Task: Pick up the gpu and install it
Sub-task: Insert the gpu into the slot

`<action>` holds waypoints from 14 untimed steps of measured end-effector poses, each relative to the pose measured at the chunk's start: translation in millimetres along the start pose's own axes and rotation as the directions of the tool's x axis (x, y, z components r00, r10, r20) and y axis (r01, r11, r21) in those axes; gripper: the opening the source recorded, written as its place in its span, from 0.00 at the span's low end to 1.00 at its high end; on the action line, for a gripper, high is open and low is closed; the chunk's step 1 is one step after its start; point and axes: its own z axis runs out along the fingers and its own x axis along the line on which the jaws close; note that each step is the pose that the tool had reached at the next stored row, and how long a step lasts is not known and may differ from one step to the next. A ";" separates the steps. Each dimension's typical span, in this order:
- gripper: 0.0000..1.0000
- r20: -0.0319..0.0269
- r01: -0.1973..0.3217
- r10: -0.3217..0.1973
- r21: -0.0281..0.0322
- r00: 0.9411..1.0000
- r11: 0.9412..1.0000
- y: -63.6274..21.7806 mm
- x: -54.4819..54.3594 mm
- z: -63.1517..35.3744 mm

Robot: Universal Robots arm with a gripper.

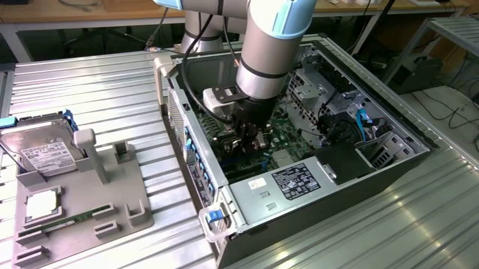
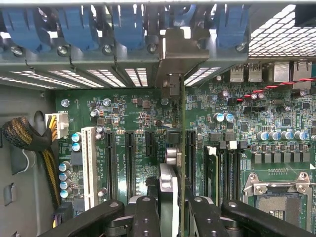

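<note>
Ribbed metal tabletop (image 1: 112, 89); wooden benches (image 1: 45, 11) behind, perhaps desks.

No text can be read anywhere. A black label (image 1: 302, 180) with white print sits on the silver power supply housing (image 1: 277, 196) inside the computer case (image 1: 389, 168), and a white sticker (image 1: 256, 183) lies just beside it, but the characters on both are too small to make out. The white label (image 1: 46, 155) on the hard drive (image 1: 37, 148) and the white markings printed across the green motherboard (image 2: 138, 108) are likewise illegible.
</note>
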 end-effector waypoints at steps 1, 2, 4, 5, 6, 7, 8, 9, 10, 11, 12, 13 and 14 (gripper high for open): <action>0.28 0.000 0.000 0.000 0.000 1.000 1.000 0.0 0.0 0.0; 0.28 0.000 0.000 0.000 0.000 1.000 1.000 0.0 0.0 0.0; 0.28 0.000 0.000 0.000 0.000 1.000 1.000 0.0 0.0 -0.1; 0.28 0.000 0.000 0.000 0.000 1.000 1.000 0.0 0.0 0.0; 0.28 0.000 0.001 -0.001 0.000 1.000 1.000 0.0 0.0 0.0; 0.28 0.000 0.002 -0.002 0.000 1.000 1.000 0.0 0.0 -0.1; 0.28 0.000 0.003 -0.003 0.000 1.000 1.000 0.0 -0.1 -0.1; 0.28 0.000 0.004 -0.004 0.000 1.000 1.000 0.0 -0.2 -0.1; 0.28 0.000 0.007 -0.007 0.000 1.000 1.000 0.0 -0.4 -0.1; 0.28 0.000 0.009 -0.009 0.000 1.000 1.000 0.0 -0.4 -0.1; 0.28 0.000 0.009 -0.009 0.000 1.000 1.000 0.0 -0.4 -0.1; 0.28 0.000 0.009 -0.009 0.000 1.000 1.000 0.0 -0.4 -0.1; 0.28 0.000 0.009 -0.009 0.000 1.000 1.000 0.0 -0.5 0.0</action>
